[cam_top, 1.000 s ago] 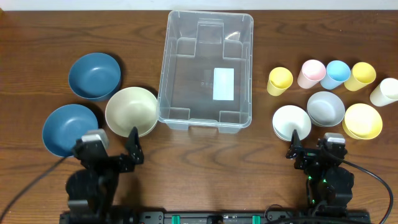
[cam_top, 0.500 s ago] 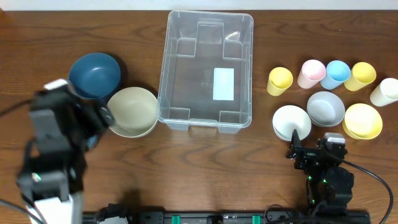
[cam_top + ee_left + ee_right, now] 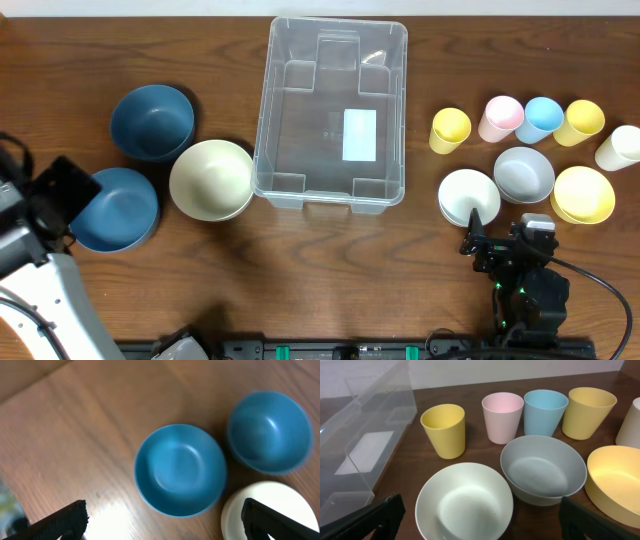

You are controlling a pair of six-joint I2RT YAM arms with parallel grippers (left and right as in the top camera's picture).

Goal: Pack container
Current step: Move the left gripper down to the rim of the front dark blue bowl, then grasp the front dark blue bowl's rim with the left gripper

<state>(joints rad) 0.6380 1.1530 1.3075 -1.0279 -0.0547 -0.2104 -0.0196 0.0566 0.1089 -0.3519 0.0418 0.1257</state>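
Clear plastic container [image 3: 310, 130] sits mid-table, cream bowl [image 3: 210, 180] just beside it. Left gripper [image 3: 164, 507] spread wide above blue bowl [image 3: 180, 467]. Right gripper [image 3: 480, 502] likewise apart, over white bowl [image 3: 465, 507].

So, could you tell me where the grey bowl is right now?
In the overhead view the grey bowl sits to the right of the container, between the white bowl and the yellow bowl.

No writing is legible anywhere; the white label [image 3: 360, 135] on the container [image 3: 300, 110] shows no readable print.
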